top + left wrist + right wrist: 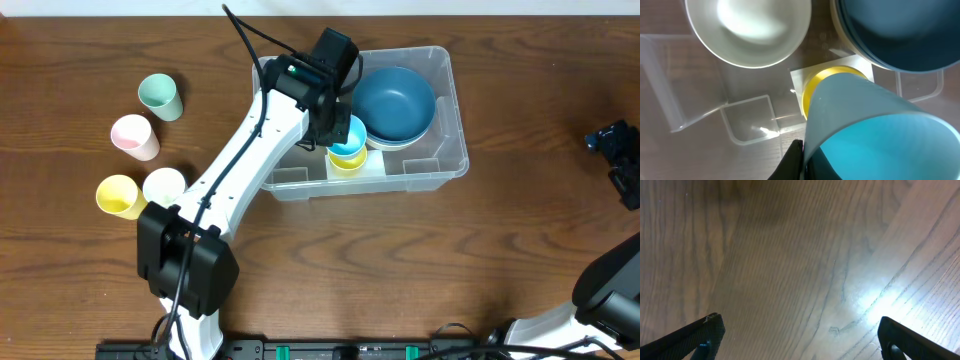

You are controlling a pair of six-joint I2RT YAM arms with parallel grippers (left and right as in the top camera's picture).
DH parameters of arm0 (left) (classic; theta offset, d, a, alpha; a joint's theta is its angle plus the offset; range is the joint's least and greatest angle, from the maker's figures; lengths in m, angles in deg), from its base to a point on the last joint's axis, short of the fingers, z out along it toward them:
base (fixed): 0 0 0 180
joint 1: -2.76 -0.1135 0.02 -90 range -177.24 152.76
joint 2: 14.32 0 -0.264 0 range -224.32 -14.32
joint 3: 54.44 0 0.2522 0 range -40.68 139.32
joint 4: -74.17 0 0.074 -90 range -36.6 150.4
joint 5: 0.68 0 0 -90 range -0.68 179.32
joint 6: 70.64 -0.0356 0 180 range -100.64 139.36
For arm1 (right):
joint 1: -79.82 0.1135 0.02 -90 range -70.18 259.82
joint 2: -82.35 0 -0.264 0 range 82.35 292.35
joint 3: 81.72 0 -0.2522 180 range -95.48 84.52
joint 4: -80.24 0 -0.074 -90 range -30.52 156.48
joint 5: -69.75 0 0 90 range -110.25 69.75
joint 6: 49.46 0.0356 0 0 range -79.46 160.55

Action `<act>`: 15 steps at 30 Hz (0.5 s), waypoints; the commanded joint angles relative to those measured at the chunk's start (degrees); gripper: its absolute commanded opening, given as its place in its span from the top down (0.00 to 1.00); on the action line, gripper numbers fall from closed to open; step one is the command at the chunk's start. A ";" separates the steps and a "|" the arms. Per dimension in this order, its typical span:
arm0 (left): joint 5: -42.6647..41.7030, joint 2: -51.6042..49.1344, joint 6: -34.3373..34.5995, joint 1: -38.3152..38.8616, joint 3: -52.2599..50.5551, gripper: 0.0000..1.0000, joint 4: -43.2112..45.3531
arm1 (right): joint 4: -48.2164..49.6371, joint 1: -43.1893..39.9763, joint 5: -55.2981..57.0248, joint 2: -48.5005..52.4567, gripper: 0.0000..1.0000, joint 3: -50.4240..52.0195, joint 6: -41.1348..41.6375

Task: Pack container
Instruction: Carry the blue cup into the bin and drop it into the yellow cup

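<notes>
The clear plastic container [452, 120] stands at the back middle of the table. It holds a dark blue bowl [393, 102] stacked on other bowls, a yellow cup [347, 161] on the white label, and a white bowl [747, 30] seen in the left wrist view. My left gripper [335, 130] reaches into the container and is shut on the rim of a light blue cup [875, 135], which is just over the yellow cup [825, 80]. My right gripper [800, 340] is open and empty over bare wood at the far right [625, 160].
Four loose cups stand left of the container: green [160, 96], pink [134, 136], white [164, 187] and yellow [120, 196]. The left arm crosses the table from the front edge to the container.
</notes>
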 commanded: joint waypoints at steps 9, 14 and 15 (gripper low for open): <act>0.72 -0.52 -0.55 1.29 -0.46 0.94 -0.42 | -0.02 -0.09 0.66 0.15 0.01 0.09 0.81; 0.74 -2.34 -0.55 1.53 -0.46 0.94 -1.20 | -0.02 -0.09 0.66 0.15 0.01 0.09 0.81; 0.74 -2.82 -0.55 1.53 -0.46 0.94 -1.33 | -0.02 -0.09 0.66 0.15 0.01 0.09 0.81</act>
